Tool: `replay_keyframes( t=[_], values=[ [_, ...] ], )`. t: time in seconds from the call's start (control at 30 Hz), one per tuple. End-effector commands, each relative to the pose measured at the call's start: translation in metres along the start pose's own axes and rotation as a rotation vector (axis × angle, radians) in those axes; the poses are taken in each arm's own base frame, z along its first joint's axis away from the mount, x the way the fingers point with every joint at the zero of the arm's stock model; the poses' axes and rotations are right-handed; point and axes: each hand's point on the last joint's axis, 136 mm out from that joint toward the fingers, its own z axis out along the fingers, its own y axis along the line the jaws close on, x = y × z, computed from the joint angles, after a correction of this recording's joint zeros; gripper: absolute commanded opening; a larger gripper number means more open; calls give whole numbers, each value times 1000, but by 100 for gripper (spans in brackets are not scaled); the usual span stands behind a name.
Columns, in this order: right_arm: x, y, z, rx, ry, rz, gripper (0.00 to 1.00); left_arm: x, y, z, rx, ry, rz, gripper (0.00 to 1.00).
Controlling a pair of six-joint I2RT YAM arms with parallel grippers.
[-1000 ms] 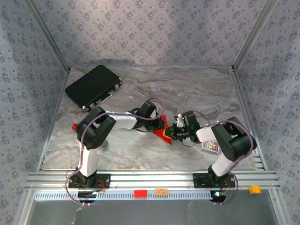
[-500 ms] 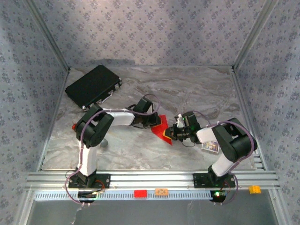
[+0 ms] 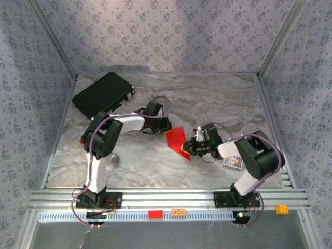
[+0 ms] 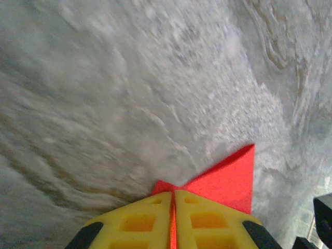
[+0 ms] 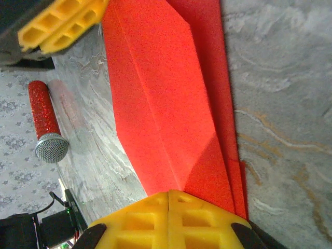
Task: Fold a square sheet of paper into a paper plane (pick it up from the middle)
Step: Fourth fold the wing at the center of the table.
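Left wrist view: left gripper (image 4: pixel 173 199) fingers pressed together, pinching corner of folded red paper (image 4: pixel 228 179). Right gripper (image 5: pixel 168 202) clamped opposite end likewise, marble table (image 4: pixel 129 78) beneath.

The left gripper (image 3: pixel 165 128) has slid back and to the left. Now more of the folded bright-red sheet of paper (image 3: pixel 176 138) shows.

Black case (image 3: pixel 104 95) far left, marble table (image 3: pixel 218 98); red block (image 3: pixel 155 213), orange block (image 3: pixel 179 211), yellow block (image 3: pixel 281 209) on near rail (image 3: pixel 129 215).
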Motion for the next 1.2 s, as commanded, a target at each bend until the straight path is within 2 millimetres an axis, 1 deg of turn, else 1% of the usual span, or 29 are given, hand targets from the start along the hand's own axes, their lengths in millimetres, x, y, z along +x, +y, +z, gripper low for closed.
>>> replay_keyframes(
  t=[0.0, 0.1, 0.27, 0.37, 0.43, 0.5, 0.57, 0.67, 0.73, 0.83, 0.87, 1.03, 1.17],
  values=[
    [47, -54, -5, 175, 122, 137, 0, -17, 45, 1, -142, -37, -29, 10],
    [47, -54, -5, 173, 122, 136, 0, -22, 45, -2, -139, -41, -32, 10],
    [47, -53, -5, 167, 125, 133, 0, -28, 33, -10, -121, -53, -11, 10],
    [47, -52, -5, 164, 129, 135, 0, -33, 19, -20, -93, -75, 0, 11],
    [47, -52, -5, 164, 129, 135, 0, -35, 7, -31, -71, -99, 16, 12],
    [47, -52, -5, 165, 128, 135, 0, -32, -5, -37, -46, -108, 38, 12],
    [47, -52, -5, 167, 128, 136, 0, -25, -19, -40, -10, -103, 65, 13],
    [47, -53, -5, 168, 126, 139, 0, -7, -39, -34, 47, -67, 115, 13],
    [46, -53, -6, 165, 125, 145, 0, 8, -50, -25, 77, -34, 150, 13],
    [47, -55, -6, 162, 127, 159, 0, 26, -56, -9, 101, 19, 175, 13],
    [47, -55, -6, 159, 127, 162, 0, 30, -56, -5, 104, 30, 178, 13],
    [44, -52, -7, 149, 121, 164, 0, 45, -45, 17, 93, 83, 159, 12],
    [40, -45, -8, 137, 113, 154, 0, 53, -23, 28, 34, 100, 126, 11]
  ],
)
